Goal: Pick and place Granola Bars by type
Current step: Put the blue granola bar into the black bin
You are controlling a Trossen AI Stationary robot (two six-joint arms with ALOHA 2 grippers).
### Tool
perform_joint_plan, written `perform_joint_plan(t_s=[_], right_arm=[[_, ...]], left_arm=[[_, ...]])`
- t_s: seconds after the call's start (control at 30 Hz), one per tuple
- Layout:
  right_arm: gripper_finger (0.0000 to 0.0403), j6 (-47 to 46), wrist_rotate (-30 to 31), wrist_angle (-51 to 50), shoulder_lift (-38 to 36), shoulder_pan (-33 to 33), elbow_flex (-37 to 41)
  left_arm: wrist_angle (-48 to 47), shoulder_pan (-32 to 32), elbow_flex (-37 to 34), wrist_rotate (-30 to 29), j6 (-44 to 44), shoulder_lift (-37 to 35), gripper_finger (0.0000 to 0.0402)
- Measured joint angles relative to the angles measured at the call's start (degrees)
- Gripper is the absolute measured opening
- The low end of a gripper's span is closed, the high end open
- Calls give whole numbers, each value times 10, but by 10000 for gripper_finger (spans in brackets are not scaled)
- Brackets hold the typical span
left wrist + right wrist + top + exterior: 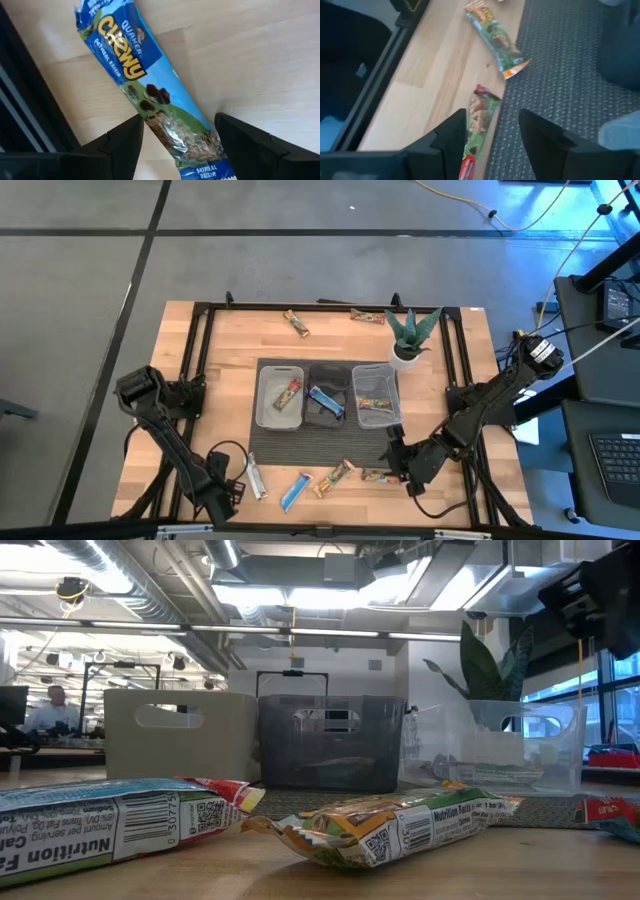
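Note:
Several granola bars lie flat along the table's near edge: a blue Chewy bar (150, 90), seen in the high view as (255, 478), another blue bar (295, 491), a tan/green bar (333, 477) and a green bar with red print (477, 120). My left gripper (177, 135) is open, low over the Chewy bar, with a finger on either side of one end. My right gripper (492, 130) is open, its fingers well above the green bar (376, 474). Neither gripper plainly touches its bar. Two more bars (296, 323) (367, 316) lie by the far edge.
Three bins, white, dark grey and clear, stand in a row on a dark mat (300, 448), each with a bar inside. A potted plant (410, 335) stands right of them, toward the far edge. A black frame (200, 340) borders the table.

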State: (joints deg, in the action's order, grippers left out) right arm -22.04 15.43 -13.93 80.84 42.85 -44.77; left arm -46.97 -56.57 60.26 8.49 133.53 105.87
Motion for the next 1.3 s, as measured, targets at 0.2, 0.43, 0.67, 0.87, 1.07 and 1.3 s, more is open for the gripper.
perform_joint_plan(t_s=[0.2, 0.43, 0.67, 0.87, 1.07, 1.3], right_arm=[[184, 0, -5, 1, 0, 0, 0], [184, 27, -5, 1, 0, 0, 0], [184, 30, -5, 7, 0, 0, 0], [184, 30, -5, 23, 0, 0, 0], [184, 31, -5, 28, 0, 0, 0], [184, 108, 19, 87, 0, 0, 0]], left_arm=[[0, -1, -4, -36, -46, -15, 233], [1, -1, -4, -52, -64, -17, 173], [-5, -1, -3, -78, -83, -18, 121], [-10, 0, -3, -94, -83, -18, 104], [-13, -9, -5, -137, -81, -24, 102], [-23, -10, -7, -323, -109, -70, 102]])
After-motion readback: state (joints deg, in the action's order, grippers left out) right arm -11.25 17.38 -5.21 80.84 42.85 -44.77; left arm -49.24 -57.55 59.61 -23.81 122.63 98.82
